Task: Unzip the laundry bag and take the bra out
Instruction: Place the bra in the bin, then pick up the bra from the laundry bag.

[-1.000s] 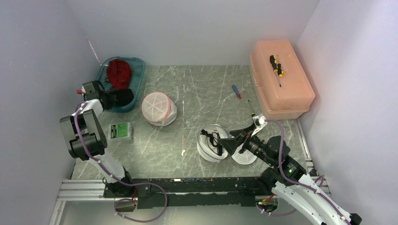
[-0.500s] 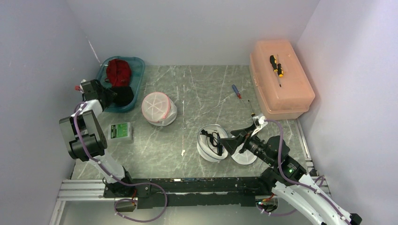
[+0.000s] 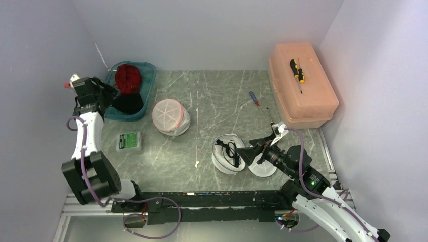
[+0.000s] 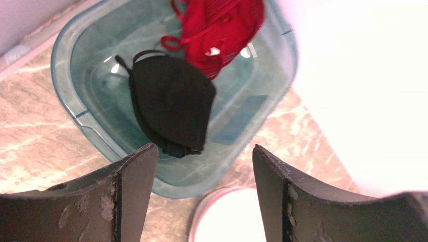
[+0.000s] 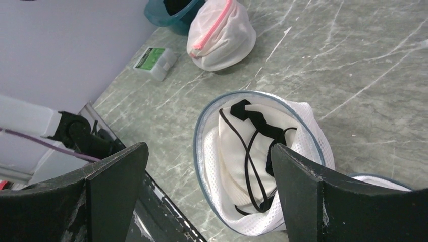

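Left gripper [image 4: 204, 151] now spread and empty, risen clear of bin [image 4: 237, 121]. Black bra [image 4: 171, 103] dropped inside, touching red garment [image 4: 217, 25]. Right gripper [image 5: 209, 147] wide, empty, over opened bag [image 5: 308, 146]; black straps [image 5: 252, 151] remain inside. Judgement: one removal complete.

Top external: you look down from high behind the arm bases, with the whole grey marbled table [image 3: 222, 96] in frame.
Left wrist: you hang close over the teal plastic bin [image 4: 86, 60], facing down.
Right wrist: you sit low and near, looking across the open white mesh laundry bag [image 5: 308, 143] toward the table's far left.
Shared: all three views catch the bin and the pink-zipped white mesh bag [image 3: 170, 117].
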{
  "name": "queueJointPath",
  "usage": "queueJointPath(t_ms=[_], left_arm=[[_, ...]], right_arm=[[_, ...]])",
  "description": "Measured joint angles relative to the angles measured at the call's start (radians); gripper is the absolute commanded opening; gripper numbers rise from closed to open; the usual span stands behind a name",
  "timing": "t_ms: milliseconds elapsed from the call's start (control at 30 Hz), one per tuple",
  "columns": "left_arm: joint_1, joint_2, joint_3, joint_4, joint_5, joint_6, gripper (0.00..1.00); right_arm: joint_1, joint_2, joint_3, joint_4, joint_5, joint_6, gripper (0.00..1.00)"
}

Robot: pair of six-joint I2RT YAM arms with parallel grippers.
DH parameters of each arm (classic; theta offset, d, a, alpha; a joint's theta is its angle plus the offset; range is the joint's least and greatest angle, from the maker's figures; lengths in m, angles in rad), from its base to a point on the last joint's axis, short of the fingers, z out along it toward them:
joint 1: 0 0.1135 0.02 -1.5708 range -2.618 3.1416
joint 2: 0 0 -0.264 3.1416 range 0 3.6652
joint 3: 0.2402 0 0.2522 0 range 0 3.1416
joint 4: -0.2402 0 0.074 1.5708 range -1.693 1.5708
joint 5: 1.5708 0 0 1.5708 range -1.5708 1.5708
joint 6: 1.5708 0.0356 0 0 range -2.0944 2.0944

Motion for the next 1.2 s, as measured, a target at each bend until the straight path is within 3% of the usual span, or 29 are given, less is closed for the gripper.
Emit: queueJointPath(t_ms=[100,167,400,633,767,1033,1200], left_arm=[[-0.036,-0.103,0.034,-0.049,-0.011,0.005,0.74],[-0.128,-0.155,0.075,-0.089,-0.039,0.029,0.73],[-0.725,-0.201,0.113,-0.146,-0.102,0.085,0.72],[-1.08,-0.142,-0.019,-0.166,-0.101,0.058,0.72],[-1.173,-0.093,-0.09,-0.152,-0.077,0.033,0.7],[-1.188,-0.093,-0.236,-0.039,0.019,-0.021,0.71],[-1.212,-0.122,-0.319,0.04,0.061,-0.043,0.67]], right_arm=[[0.0,0.024,0.022,-0.001,0.02,0.011,0.96],[0.0,0.058,0.045,-0.009,0.035,0.017,0.94],[0.0,0.311,0.157,-0.057,0.085,0.019,0.83],[0.0,0.406,0.15,-0.057,0.037,0.028,0.72],[0.007,0.44,0.127,-0.043,0.021,0.046,0.69],[0.058,0.527,0.123,-0.006,0.021,0.068,0.7],[0.079,0.607,0.123,0.02,0.039,0.072,0.68]])
